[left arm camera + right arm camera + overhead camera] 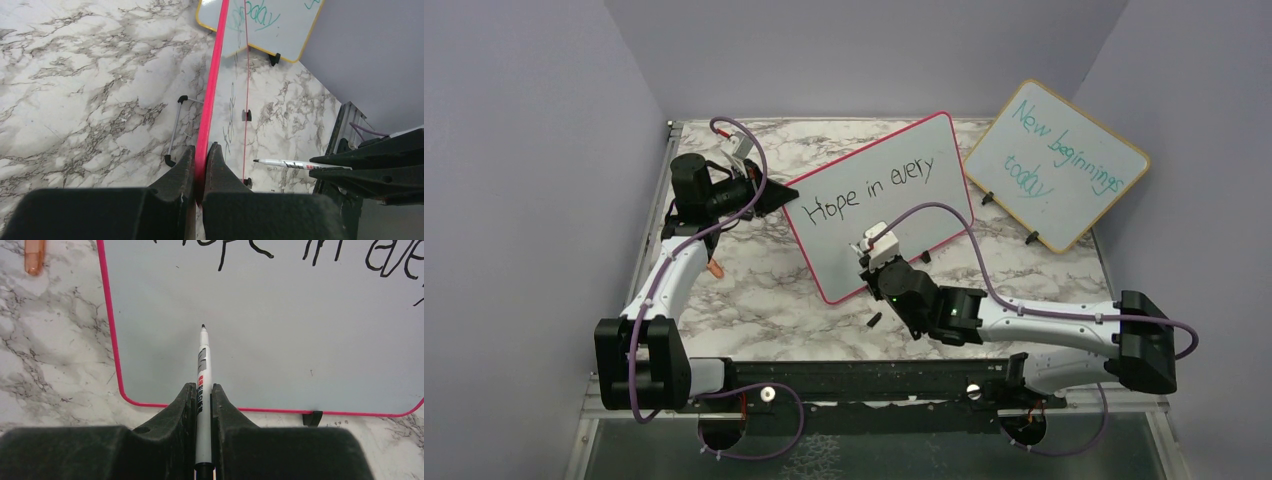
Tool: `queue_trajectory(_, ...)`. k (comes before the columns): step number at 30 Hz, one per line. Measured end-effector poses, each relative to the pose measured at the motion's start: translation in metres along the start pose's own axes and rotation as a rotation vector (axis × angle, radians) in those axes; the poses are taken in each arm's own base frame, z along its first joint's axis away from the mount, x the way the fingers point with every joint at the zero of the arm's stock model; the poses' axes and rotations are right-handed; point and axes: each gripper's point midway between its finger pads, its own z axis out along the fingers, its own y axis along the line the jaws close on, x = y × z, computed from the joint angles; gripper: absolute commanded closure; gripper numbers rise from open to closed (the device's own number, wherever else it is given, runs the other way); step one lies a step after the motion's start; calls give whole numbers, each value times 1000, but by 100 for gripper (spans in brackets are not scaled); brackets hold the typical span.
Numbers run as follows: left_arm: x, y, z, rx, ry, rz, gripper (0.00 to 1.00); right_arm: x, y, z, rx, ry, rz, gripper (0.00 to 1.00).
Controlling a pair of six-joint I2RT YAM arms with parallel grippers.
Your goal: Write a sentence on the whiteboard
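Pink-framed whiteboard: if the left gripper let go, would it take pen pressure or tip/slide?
Probably tips or slides: the whiteboard looks thin, propped on small black feet and a thin wire leg on a smooth table; the left gripper is shut on its frame edge. Likely light for its size. The panel may flex a little under the marker.

1. The left arm (664, 280) and right arm (1044, 325) have white links and blocky black joints.
2. A purple cable (934, 205) runs along each.
3. The left gripper (202, 146) and right gripper (202, 385) have matte black wedge fingers (175, 410).
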Motion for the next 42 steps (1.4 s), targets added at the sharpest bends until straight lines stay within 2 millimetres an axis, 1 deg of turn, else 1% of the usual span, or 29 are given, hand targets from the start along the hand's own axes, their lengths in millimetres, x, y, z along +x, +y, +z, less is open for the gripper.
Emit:
queue_trajectory(4,0,-1,0,0,-1,2,100,3,2,6,13,4,-17,99)
queue_trajectory(12,0,-1,0,-2,-2,2,100,-9,5,12,25,-21,-20,99)
queue_trajectory(17,0,-1,0,-2,-2,3,100,-12,8,16,33,-30,-19,99)
queue_trajectory(28,0,-1,0,-2,-1,3,100,-6,13,27,53,-7,-41,99)
queue_trajectory(35,0,0,0,-4,-1,2,100,-3,13,28,64,19,-44,99)
queue_trajectory(42,0,0,0,-5,-1,1,100,7,12,26,72,67,-47,99)
